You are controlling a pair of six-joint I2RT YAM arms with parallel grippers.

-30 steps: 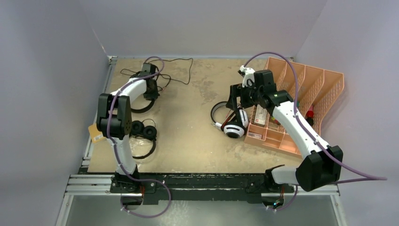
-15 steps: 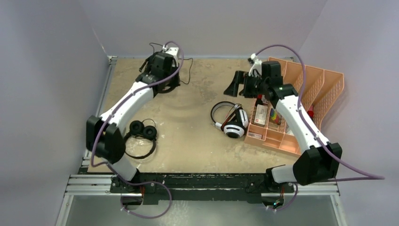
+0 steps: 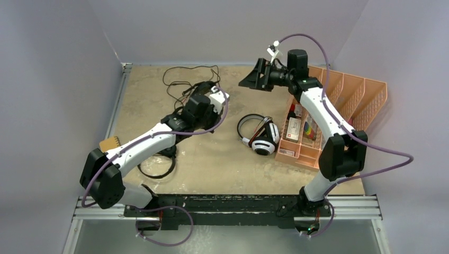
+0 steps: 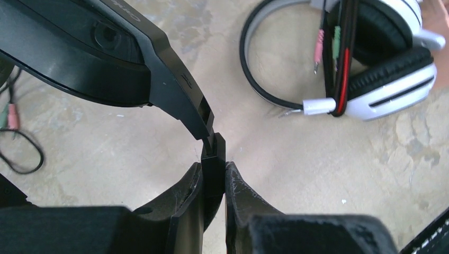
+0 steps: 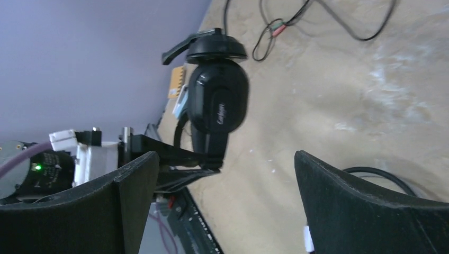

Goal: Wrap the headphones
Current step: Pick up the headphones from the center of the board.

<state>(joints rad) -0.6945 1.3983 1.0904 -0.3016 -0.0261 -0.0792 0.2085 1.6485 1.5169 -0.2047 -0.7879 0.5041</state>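
Left wrist view: the left gripper point(image 4: 214, 172) is pinched tight on the thin headband of the larger black plastic headphones point(image 4: 106, 58), holding them off the worn tan tabletop point(image 4: 132, 153). The white-and-black over-ear headphones point(image 4: 392, 74) lie on the table at upper right, their cable wound round them, with pink and green plugs point(image 4: 325, 45) showing.

Right wrist view: the right gripper point(image 5: 225, 159) stands wide apart with nothing between its fingers. Beyond it hangs the black earcup, and a loose thin black cable point(image 5: 339, 21) lies on the table.

Top view: the right gripper hangs high over the far side, near the peach plastic organiser tray point(image 3: 365, 100). The white pair sits just beside that tray. The small black round-padded headphones point(image 3: 156, 170) lie partly hidden under the left arm
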